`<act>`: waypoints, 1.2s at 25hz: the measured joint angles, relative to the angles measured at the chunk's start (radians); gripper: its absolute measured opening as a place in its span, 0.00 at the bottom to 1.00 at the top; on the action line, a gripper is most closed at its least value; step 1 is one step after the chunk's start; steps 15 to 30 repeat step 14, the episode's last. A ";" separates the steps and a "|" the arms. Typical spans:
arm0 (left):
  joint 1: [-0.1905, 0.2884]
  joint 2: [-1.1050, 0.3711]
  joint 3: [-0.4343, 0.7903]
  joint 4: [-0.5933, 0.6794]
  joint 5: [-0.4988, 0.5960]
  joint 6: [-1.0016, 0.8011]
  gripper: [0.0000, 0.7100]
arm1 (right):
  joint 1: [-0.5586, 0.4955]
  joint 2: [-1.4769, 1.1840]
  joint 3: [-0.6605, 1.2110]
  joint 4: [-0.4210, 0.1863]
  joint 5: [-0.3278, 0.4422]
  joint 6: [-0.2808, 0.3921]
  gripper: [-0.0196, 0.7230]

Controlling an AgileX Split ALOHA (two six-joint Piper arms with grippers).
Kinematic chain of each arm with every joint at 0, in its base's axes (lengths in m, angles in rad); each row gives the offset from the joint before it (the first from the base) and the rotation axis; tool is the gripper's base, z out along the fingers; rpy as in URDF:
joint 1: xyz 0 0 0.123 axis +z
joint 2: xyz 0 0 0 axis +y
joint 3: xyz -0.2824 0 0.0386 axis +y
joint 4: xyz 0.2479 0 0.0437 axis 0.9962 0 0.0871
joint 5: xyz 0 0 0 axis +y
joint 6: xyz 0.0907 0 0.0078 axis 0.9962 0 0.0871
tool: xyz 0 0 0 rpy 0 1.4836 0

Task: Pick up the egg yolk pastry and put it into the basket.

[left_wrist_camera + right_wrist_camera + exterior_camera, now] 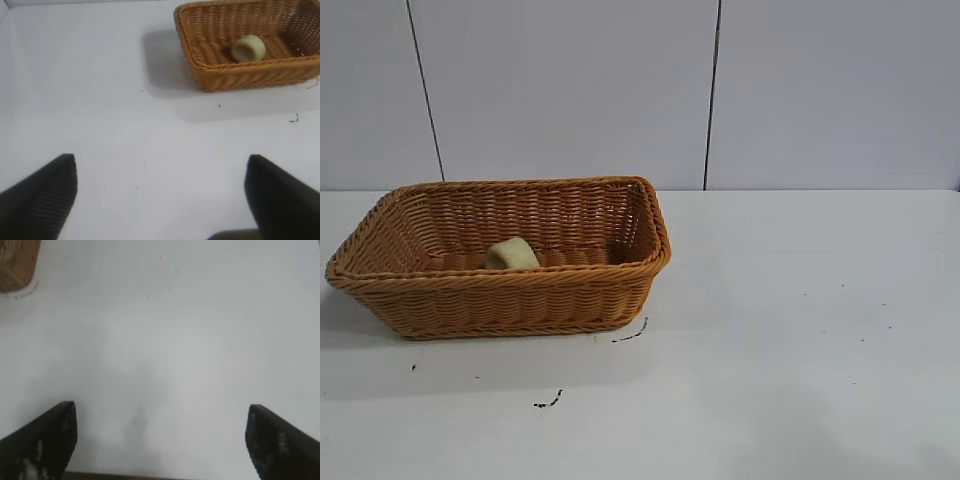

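Both grippers I'm running sit back from the work, out of the exterior view and seen only through their own wrist cameras. On the left gripper [160,200], the two dark fingers [42,195] are spread wide with nothing but bare white table [125,125] between them. On the right gripper [160,440], the dark fingers [280,440] are likewise wide apart and hold nothing, hanging over plain tabletop with only a sliver of the basket at the edge of its camera.

Nearest in the exterior view, I see a few small dark scuff marks [548,403] on the white table, near the front of the basket, and another short mark [632,334] just beside its near right corner.

Behind those marks, on the left half of the table, stands the large rectangular orange-brown woven wicker basket [500,300], with flared sides and a braided rim, upright and resting flat on the tabletop.

Inside it lies the small pale yellow-cream rounded egg yolk pastry [512,254], on the basket floor toward the near wall, roughly midway along its length. From the left wrist camera I can see it tipped on its side, dimple facing outward, with neither gripper near it.

Farthest back is a pale grey panelled wall [570,90] with dark vertical seams.
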 joint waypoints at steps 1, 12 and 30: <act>0.000 0.000 0.000 0.000 0.000 0.000 0.98 | 0.000 -0.045 0.001 -0.001 0.001 0.001 0.91; 0.000 0.000 0.000 0.000 0.000 0.000 0.98 | 0.000 -0.170 0.004 -0.003 0.001 0.012 0.91; 0.000 0.000 0.000 0.000 0.000 0.000 0.98 | 0.000 -0.170 0.004 -0.003 0.001 0.012 0.91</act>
